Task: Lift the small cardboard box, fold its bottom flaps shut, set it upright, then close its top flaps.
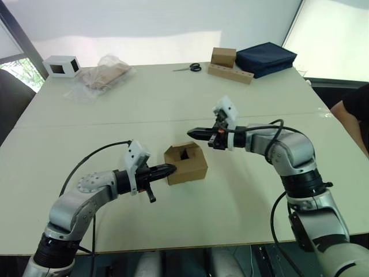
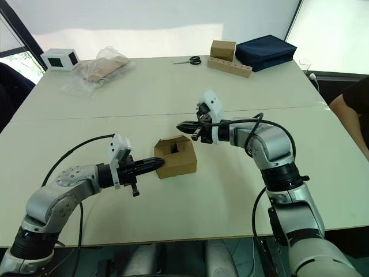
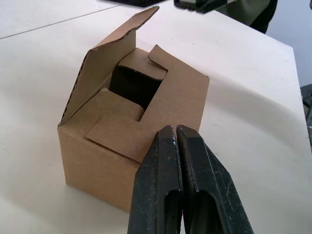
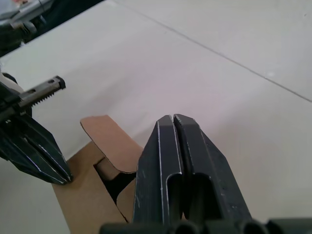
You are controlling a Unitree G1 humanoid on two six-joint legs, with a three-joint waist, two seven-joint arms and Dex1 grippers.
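Box (image 1: 185, 163) upright, top flaps (image 3: 127, 92) ajar, inside dark, L gripper (image 1: 170, 169) touching.

Bare table (image 1: 230, 190) surrounds the small cardboard box (image 1: 185, 164) except where the left tool (image 1: 171, 169) touches its left side.

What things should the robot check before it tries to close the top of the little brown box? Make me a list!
1. The small cardboard box stands upright on the table: ok.
2. The top flaps are shut: not ok; the main one sticks up and a dark gap shows inside.
3. The left gripper is near the box: ok, fingers shut, tips at its side.
4. The right gripper is in place: ok, fingers shut, above and behind the box, apart from it.
5. Nothing crowds the box: ok; the scissors and plastic bag lie far off.
6. Bottom flaps folded: cannot tell, hidden underneath.
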